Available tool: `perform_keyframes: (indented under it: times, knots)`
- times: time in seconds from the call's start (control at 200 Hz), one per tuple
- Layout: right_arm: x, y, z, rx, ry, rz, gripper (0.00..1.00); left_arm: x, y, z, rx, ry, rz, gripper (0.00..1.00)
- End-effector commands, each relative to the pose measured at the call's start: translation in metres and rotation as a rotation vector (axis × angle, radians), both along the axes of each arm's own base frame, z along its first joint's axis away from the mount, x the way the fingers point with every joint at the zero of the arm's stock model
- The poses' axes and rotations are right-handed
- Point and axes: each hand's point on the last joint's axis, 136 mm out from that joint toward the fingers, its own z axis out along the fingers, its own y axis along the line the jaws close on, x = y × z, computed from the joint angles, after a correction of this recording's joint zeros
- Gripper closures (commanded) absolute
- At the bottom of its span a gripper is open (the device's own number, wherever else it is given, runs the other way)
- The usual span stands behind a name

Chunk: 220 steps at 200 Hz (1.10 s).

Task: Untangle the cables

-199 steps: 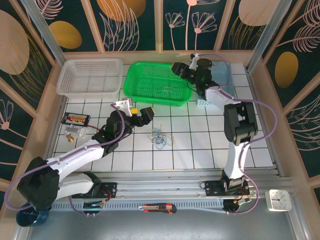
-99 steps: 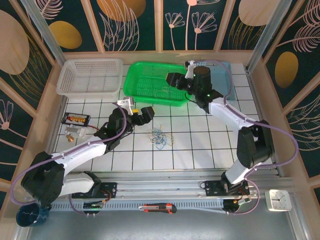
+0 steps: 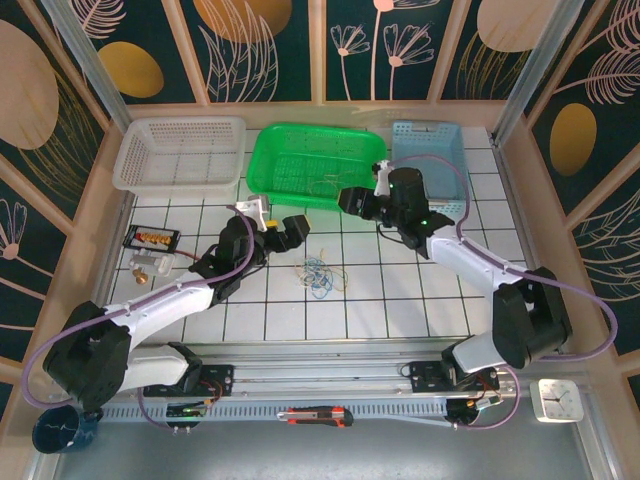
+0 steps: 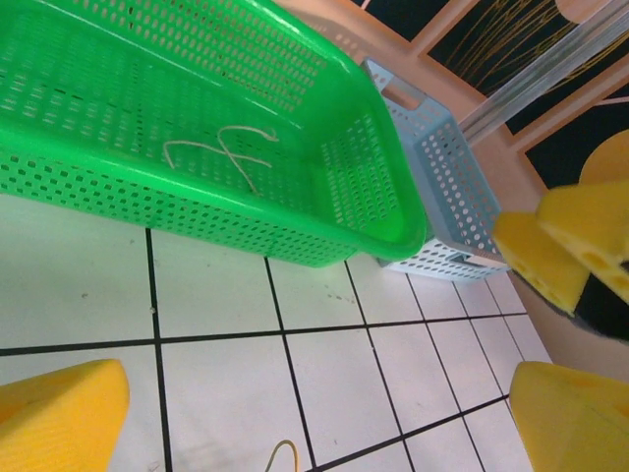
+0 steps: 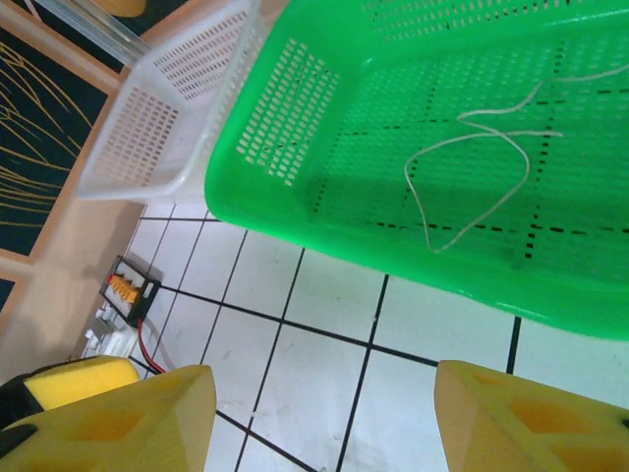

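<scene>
The cables (image 3: 320,272) lie in a small tangle of blue, tan-yellow and pale loops on the white tiles at mid table. One pale cable (image 3: 326,183) lies apart inside the green basket (image 3: 290,195); it also shows in the wrist views (image 4: 231,152) (image 5: 472,167). My left gripper (image 3: 284,232) (image 4: 314,423) hangs open just left of the tangle, with a tan-yellow cable end (image 4: 283,454) below it and nothing between its fingers. My right gripper (image 3: 353,200) (image 5: 324,423) stands open over the tiles at the green basket's front edge, holding nothing.
A white basket (image 3: 182,152) sits at the back left and a pale blue basket (image 3: 428,160) at the back right. At the left lies a black box with orange parts (image 3: 151,238) and a red lead. A box cutter (image 3: 315,415) rests on the front rail.
My right arm has moved forward from over the right end of the green basket to its front edge. The left arm has shifted only slightly.
</scene>
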Motion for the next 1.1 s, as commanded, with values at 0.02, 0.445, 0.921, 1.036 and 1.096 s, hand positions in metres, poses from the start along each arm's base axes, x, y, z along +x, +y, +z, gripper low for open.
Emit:
perform_keyframes:
  times: [0.02, 0.445, 0.921, 1.036, 1.096]
  knots:
    - [-0.007, -0.002, 0.000, -0.037, -0.023, 0.011, 0.40, 0.003, 0.006, 0.010, -0.008, 0.001, 0.022, 0.01]
    - [-0.031, 0.012, -0.034, -0.061, 0.023, 0.084, 0.40, 0.009, -0.008, 0.000, 0.082, 0.042, -0.053, 0.01]
    - [-0.054, 0.053, -0.091, -0.166, 0.108, 0.155, 0.44, -0.003, -0.005, -0.037, 0.133, 0.088, -0.090, 0.01]
    - [-0.057, 0.056, -0.106, -0.187, 0.131, 0.158, 0.46, -0.008, 0.005, -0.046, 0.128, 0.103, -0.049, 0.01]
    - [-0.058, 0.057, -0.111, -0.194, 0.140, 0.160, 0.47, -0.009, 0.013, -0.050, 0.123, 0.109, -0.013, 0.01]
